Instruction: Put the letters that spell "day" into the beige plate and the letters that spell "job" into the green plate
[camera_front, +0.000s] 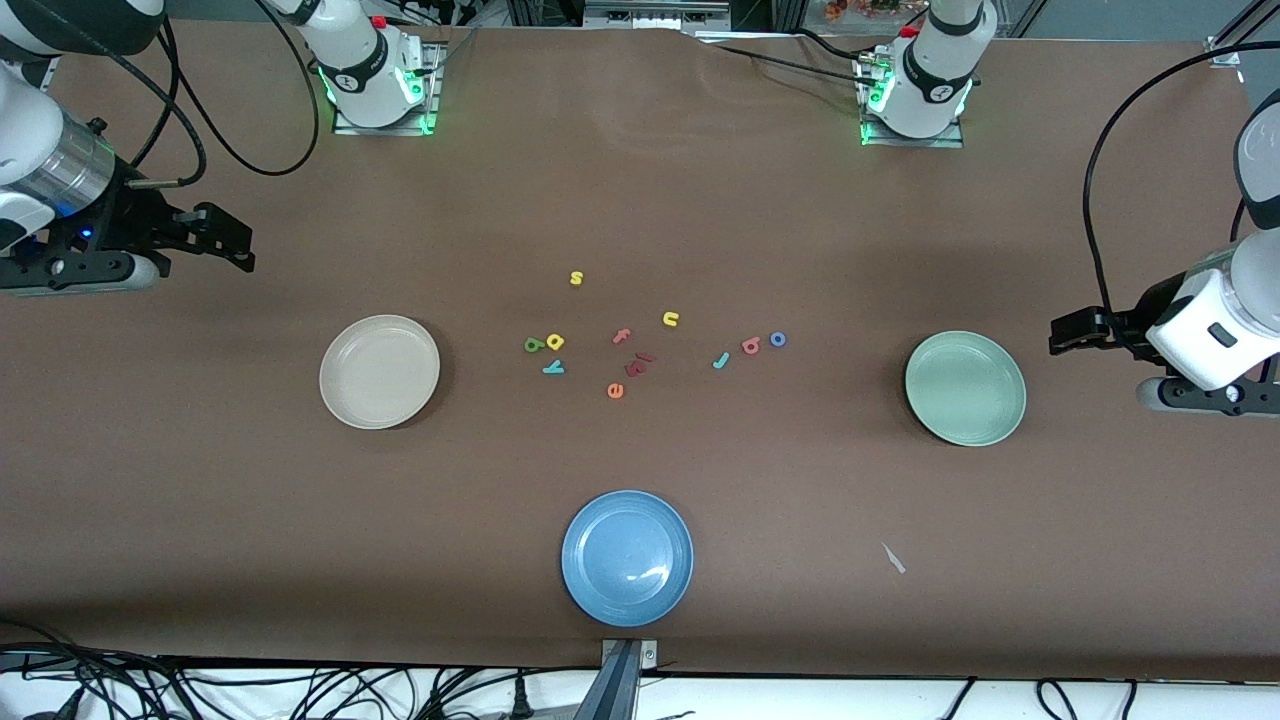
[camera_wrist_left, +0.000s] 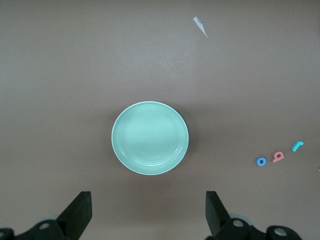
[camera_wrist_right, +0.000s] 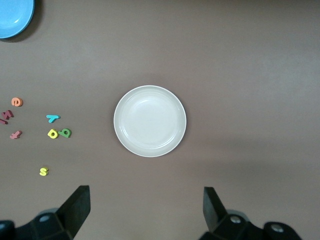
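The beige plate (camera_front: 379, 371) (camera_wrist_right: 150, 121) lies toward the right arm's end, the green plate (camera_front: 965, 388) (camera_wrist_left: 150, 138) toward the left arm's end; nothing lies in either. Between them, a green letter (camera_front: 534, 345), a yellow letter (camera_front: 555, 341) and a teal y (camera_front: 553, 367) cluster on the beige plate's side. A teal j (camera_front: 720, 360), salmon b (camera_front: 751, 346) and blue o (camera_front: 778, 340) line up on the green plate's side. My right gripper (camera_front: 228, 240) (camera_wrist_right: 146, 210) hovers open beside the beige plate. My left gripper (camera_front: 1065, 335) (camera_wrist_left: 149, 210) hovers open beside the green plate.
A blue plate (camera_front: 627, 557) sits nearest the front camera. Other loose letters lie mid-table: yellow s (camera_front: 576, 278), yellow u (camera_front: 670, 319), salmon f (camera_front: 622, 336), a dark red piece (camera_front: 638, 364), orange e (camera_front: 615, 390). A white scrap (camera_front: 893, 558) lies on the brown table.
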